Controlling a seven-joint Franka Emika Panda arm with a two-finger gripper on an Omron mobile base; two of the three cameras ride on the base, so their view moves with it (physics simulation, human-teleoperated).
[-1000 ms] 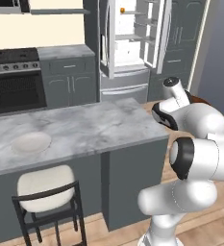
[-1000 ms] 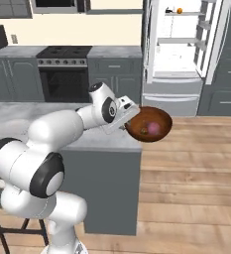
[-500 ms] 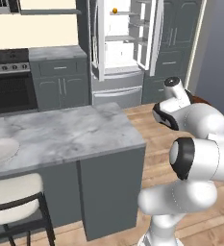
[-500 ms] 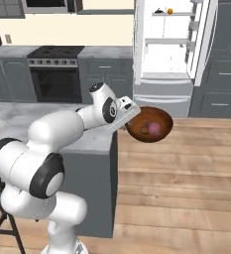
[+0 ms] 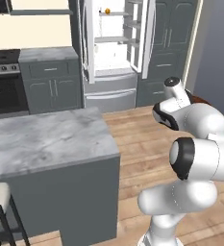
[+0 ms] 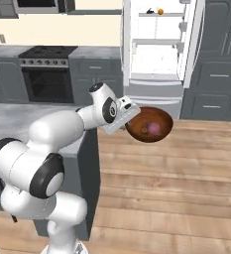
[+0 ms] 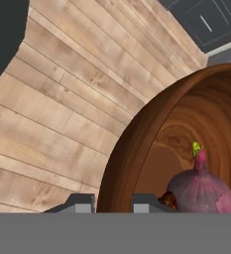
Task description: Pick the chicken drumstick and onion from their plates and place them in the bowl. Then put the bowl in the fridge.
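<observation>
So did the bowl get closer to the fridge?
Yes. The bowl, clamped in the hand, rode forward with the base: in the right base view it now sits before the fridge, past the island's end.

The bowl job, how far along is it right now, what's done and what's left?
Done: the onion lies inside the bowl, with a brown piece beside it, likely the chicken drumstick. In hand: the claw is shut on the bowl's rim, holding it above the wood floor, short of the fridge. Left: carry it over and set it on a shelf; the fridge doors stand open.
</observation>
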